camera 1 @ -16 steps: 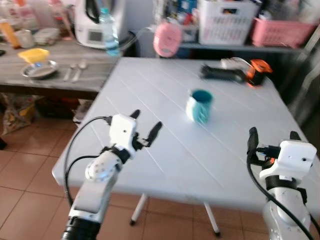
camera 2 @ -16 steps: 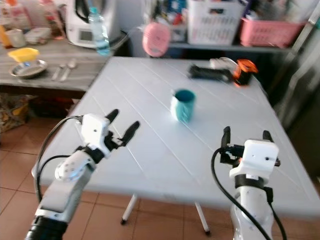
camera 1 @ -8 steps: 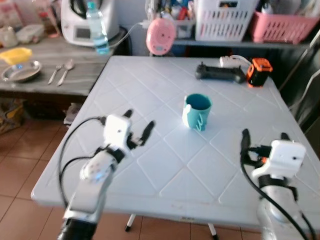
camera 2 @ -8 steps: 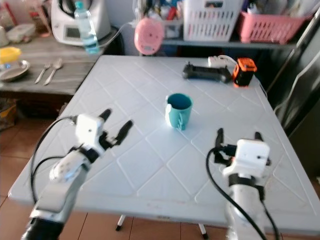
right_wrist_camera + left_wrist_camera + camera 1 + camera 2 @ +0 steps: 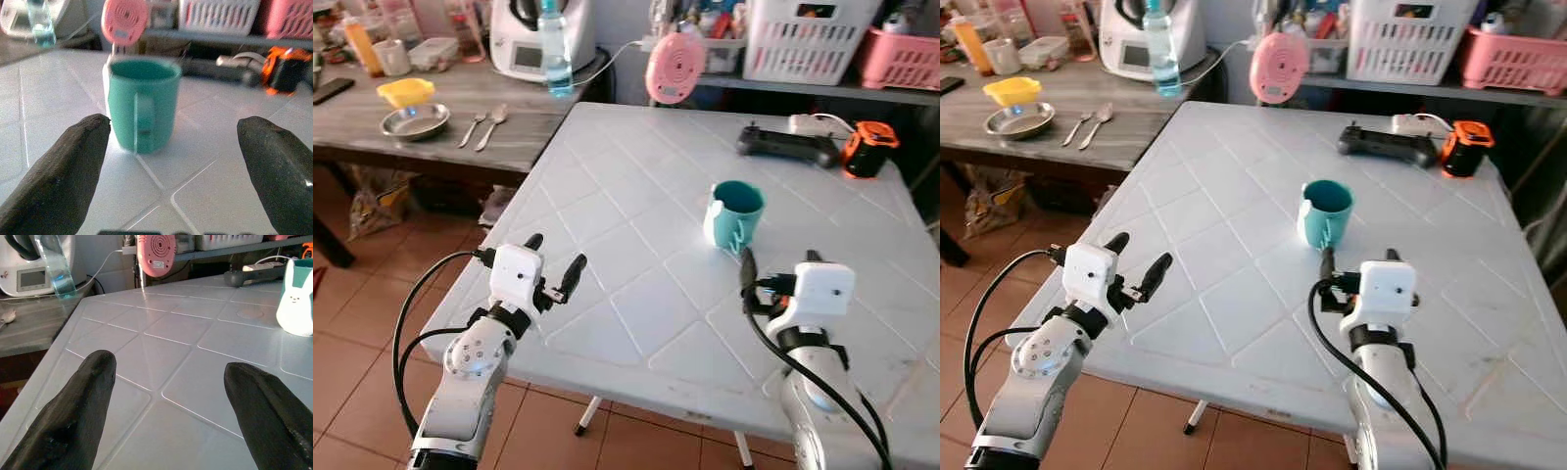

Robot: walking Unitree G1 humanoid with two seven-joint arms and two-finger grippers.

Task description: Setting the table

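A white table (image 5: pixel 636 323) fills the kitchen view, with a side counter at ten o'clock carrying a plate (image 5: pixel 414 121) and spoons (image 5: pixel 485 126). The teal mug (image 5: pixel 733 214) stands upright mid-table, at eleven o'clock from the right gripper (image 5: pixel 776 264), handle toward it. That gripper is nearer, level and spread wide. The left gripper (image 5: pixel 551 258) hovers open over the table's near-left edge.

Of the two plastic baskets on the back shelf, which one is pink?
The pink basket is the lower, wider one at the shelf's right end; the white basket beside it, toward the pink fan, is taller with slotted sides.
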